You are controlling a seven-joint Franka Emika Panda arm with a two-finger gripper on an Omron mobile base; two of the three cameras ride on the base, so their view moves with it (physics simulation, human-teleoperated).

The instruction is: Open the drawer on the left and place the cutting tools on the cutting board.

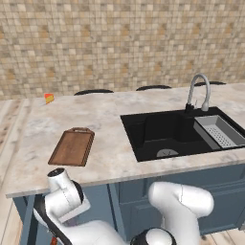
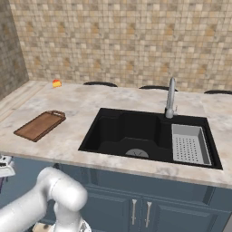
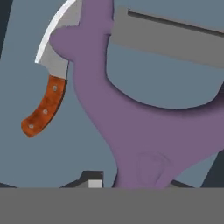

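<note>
In the hand view I look down into the open drawer point(image 3: 65, 153), onto its blue-grey floor. A purple scissor-like tool point(image 3: 131, 127) fills the middle, and its lower end sits between my fingertips point(image 3: 94, 180). My gripper point(image 3: 133, 181) is open around it. The knife point(image 3: 46, 94), with a curved silver blade and a red-brown handle, lies free to the tool's left, its blade partly under the purple tool. The dark-brown cutting board point(image 1: 72, 147) point(image 2: 40, 125) lies bare on the counter's left part, above where my arm reaches down below the counter edge.
A black sink point(image 1: 167, 134) point(image 2: 136, 131) with a silver faucet point(image 1: 198, 93) and a grey rack point(image 2: 190, 144) takes up the counter's right half. A small orange-yellow wedge point(image 1: 49, 98) point(image 2: 56, 83) sits at the far left corner. Blue cabinet doors point(image 2: 136, 210) stand below.
</note>
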